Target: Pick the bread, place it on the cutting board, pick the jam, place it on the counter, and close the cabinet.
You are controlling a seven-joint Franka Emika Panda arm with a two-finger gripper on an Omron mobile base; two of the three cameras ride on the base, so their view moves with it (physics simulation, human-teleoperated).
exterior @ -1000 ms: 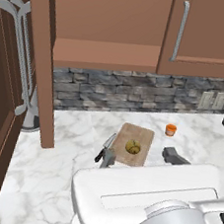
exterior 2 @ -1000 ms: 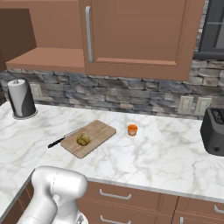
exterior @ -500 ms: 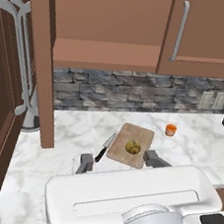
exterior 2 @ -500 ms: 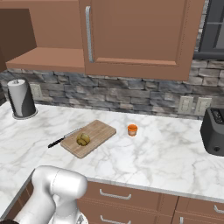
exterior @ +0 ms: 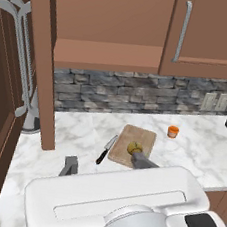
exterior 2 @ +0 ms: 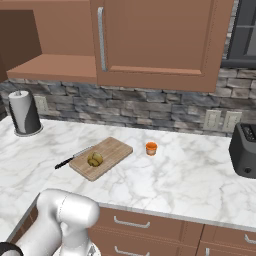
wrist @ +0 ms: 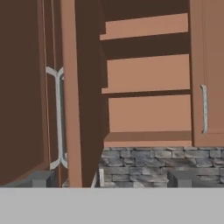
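Reddish-brown wood makes up the cabinet (wrist: 148,74), and its left door (exterior: 44,61) stands swung out toward the room, seen nearly edge-on, with bare shelves behind it. That door is a tall panel, long axis vertical, hinged on its left edge, its free edge pointing out over the counter (exterior 2: 190,175). The right door (exterior 2: 160,40) is shut flush, its silver bar handle (exterior 2: 101,37) upright.

Below, the bread (exterior 2: 95,159) already sits on the cutting board (exterior 2: 112,150), and the jam (exterior 2: 151,148) stands upright on the marble just right of the board, apart from it. A black-handled knife (exterior 2: 72,157) lies along the board's left side. So I judge both placing steps done and the closing of the cabinet to be the step in hand.

The gripper (wrist: 111,179) faces the cabinet in the hand view, fingers (wrist: 41,179) spread wide and holding nothing, one tip low before the open door and the other before the stone backsplash (wrist: 144,164).

The next move, as I read it, calls for getting to the left of the door, onto its outer face, and pushing it rightward and back until it meets the cabinet front.
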